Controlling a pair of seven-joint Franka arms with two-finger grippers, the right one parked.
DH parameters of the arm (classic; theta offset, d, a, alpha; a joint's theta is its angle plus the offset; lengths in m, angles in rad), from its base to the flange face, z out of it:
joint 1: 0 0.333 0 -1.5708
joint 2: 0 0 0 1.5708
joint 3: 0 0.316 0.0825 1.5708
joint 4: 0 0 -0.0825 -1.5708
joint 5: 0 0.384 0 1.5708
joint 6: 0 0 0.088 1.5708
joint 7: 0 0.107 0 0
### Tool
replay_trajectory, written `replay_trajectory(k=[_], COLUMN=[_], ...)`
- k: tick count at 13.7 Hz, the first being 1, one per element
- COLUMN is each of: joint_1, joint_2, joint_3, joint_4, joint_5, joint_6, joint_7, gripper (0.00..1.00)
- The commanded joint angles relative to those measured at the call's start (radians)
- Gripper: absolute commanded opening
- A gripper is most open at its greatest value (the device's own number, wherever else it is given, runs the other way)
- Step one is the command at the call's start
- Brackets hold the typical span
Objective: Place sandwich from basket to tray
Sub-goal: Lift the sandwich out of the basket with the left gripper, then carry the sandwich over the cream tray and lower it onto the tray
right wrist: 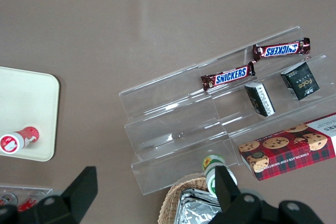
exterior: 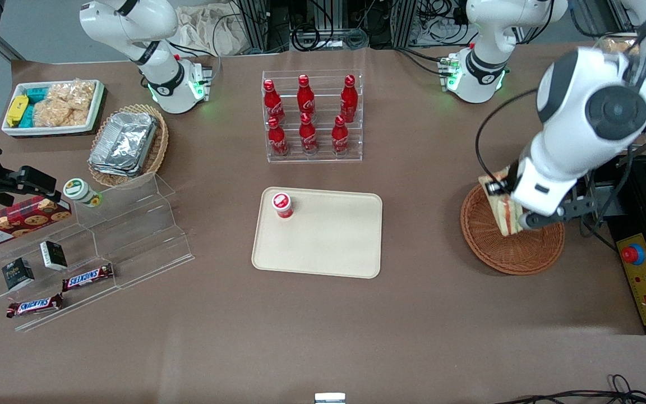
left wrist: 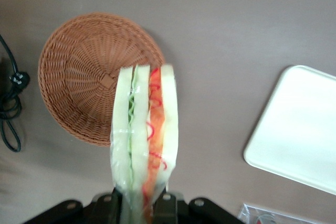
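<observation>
1. One sandwich (left wrist: 144, 129) is the only thing in the hand (left wrist: 142, 203), whose two fingers are clamped on its lower end, as the left wrist view shows; the wedge stands on edge with white bread outside and green and orange-red layers between.
2. In the front view the hand (exterior: 525, 216) sits at about 3 o'clock of the picture, over the basket (exterior: 511, 247), with the sandwich (exterior: 503, 210) partly hidden by the arm.
3. The wrist view shows the basket (left wrist: 84, 87) lying bare on the brown surface (exterior: 323, 336), the sandwich lifted clear above it and overlapping its rim.
4. The tray (exterior: 323, 241) lies flat near the middle of the surface, well apart from the basket, toward the parked arm's end from it.
5. A small red-capped bottle (exterior: 282, 205) stands on the tray at its 10 o'clock corner.
6. A clear rack of six red cola bottles (exterior: 312, 118) stands at 12 o'clock from the tray, farther from the front camera.
7. Toward the parked arm's end are clear acrylic steps (exterior: 127, 235) with two Snickers bars (exterior: 87, 276), two small dark boxes (exterior: 18, 274) and a cookie box (exterior: 17, 220).
8. At about 12 o'clock of those steps sit a paler wicker basket of foil containers (exterior: 127, 143) and a white bin of snack bags (exterior: 54, 106).
</observation>
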Motion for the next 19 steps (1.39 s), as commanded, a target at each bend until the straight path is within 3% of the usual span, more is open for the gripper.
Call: replay_trajectory(k=[1,6,9,13,16,19], joint_1=[-0.003,-0.003,-0.003,-0.041,-0.08,-0.08], joint_2=[0.039,0.065,0.194,0.385,0.559,0.671], joint_3=[-0.087,-0.351,-0.474,-0.516,-0.506,-0.505], joint_4=[0.197,0.259,0.253,0.25,0.252,0.25], joint_5=[0.013,0.019,0.078,0.13,0.247,0.344], joint_6=[-0.145,-0.158,-0.015,0.173,0.296,0.314], joint_7=[-0.084,-0.402,-0.524,-0.535,-0.556,-0.549], gripper=[0.24,0.24,0.25,0.25,0.25,0.25])
